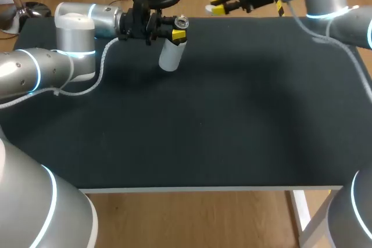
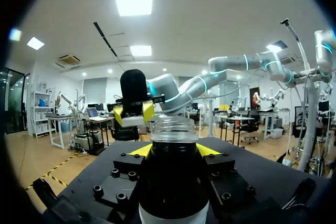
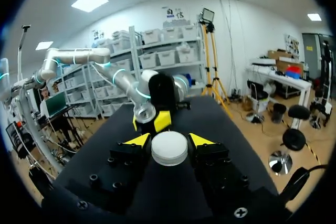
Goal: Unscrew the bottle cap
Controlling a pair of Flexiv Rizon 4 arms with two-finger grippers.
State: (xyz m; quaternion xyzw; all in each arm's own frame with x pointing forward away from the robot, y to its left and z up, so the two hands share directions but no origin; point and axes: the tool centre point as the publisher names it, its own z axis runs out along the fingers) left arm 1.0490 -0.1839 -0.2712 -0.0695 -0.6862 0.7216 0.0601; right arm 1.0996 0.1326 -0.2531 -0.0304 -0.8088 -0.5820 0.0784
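Observation:
My left gripper (image 1: 177, 34) is shut on the bottle (image 1: 170, 55), which has a white body and hangs tilted above the table's far left. Its clear threaded neck (image 1: 181, 22) is bare. In the left wrist view the bottle (image 2: 173, 182) fills the space between the yellow fingertips (image 2: 140, 150) of the left gripper (image 2: 173, 150). My right gripper (image 1: 218, 5) sits at the far edge, apart from the bottle. It is shut on the white cap (image 3: 169, 148), and its yellow fingertips (image 3: 202, 140) press the cap from both sides. The cap (image 2: 134, 121) also shows ahead of the bottle.
A black mat covers the table (image 1: 232, 120), and a white front edge (image 1: 203, 190) runs along its near side. A white cable (image 1: 100, 71) loops down from my left arm to the mat.

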